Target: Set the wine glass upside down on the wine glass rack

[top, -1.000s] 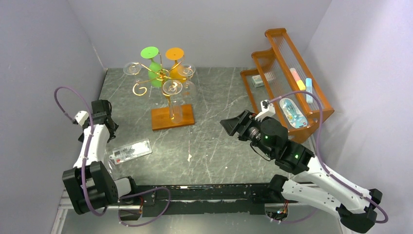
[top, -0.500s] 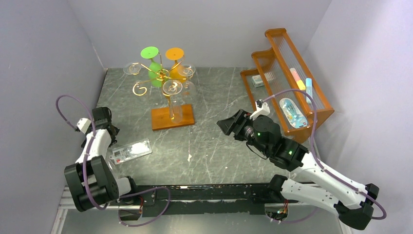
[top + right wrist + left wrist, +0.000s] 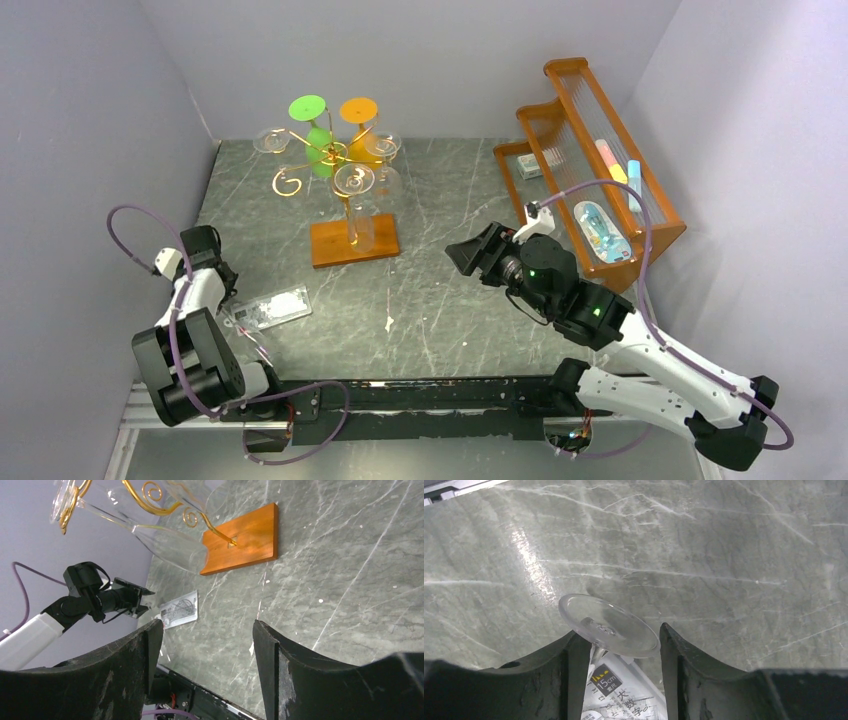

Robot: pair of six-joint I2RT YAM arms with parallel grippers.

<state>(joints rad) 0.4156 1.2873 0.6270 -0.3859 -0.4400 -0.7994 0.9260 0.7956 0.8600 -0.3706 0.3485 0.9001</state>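
Note:
A clear wine glass shows in the left wrist view. Its round foot (image 3: 609, 625) is tilted between my left fingers, and its stem runs down close to the left finger (image 3: 574, 680). My left gripper (image 3: 624, 635) has closed partway around the glass, low over the table at the near left (image 3: 222, 288). The wine glass rack (image 3: 330, 160) is a gold wire stand on an orange-brown wooden base (image 3: 353, 241). It holds a green, an orange and several clear glasses upside down. My right gripper (image 3: 465, 255) is open and empty, right of the rack; its jaws (image 3: 207, 630) face the base (image 3: 242, 537).
A flat ruler packet (image 3: 268, 308) lies under the glass, also seen in the left wrist view (image 3: 624, 700). A large orange slatted shelf (image 3: 590, 170) with small items stands at the right. The enclosure walls are close on the left and right.
My left arm has lowered its gripper over the ruler packet. My right gripper has shifted slightly left.

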